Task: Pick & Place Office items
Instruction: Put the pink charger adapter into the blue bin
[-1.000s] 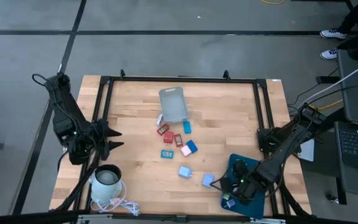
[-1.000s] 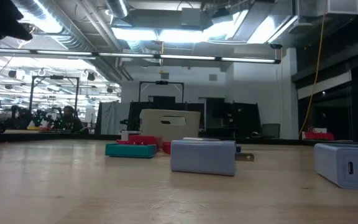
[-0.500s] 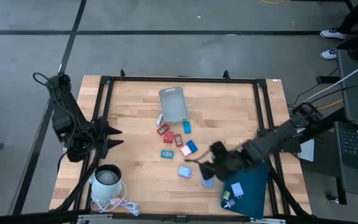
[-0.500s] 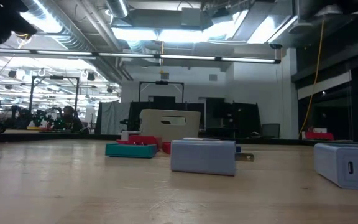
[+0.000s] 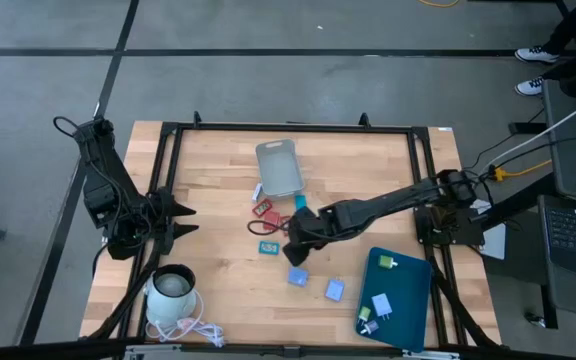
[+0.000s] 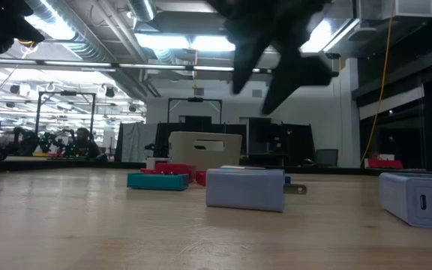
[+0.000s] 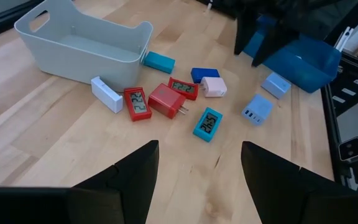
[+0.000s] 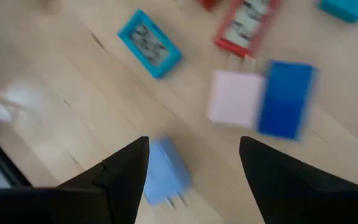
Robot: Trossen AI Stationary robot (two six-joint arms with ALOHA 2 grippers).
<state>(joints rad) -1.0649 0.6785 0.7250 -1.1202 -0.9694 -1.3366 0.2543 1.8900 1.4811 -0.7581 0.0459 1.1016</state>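
Right gripper [image 5: 290, 238] at frame centre above pink block [image 8: 235, 98] and blue block [image 8: 285, 98], fingers apart, empty. Left gripper [image 5: 183, 222] at left tabletop [image 5: 218, 290] edge, fingers apart, empty.

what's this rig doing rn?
Sorting small office items off the table. The right claw is open and empty, hanging over the loose cluster by the pink piece and blue piece. A few pieces already lie on the dark-teal tray. The left claw waits open at the table's left edge, near the white pot.
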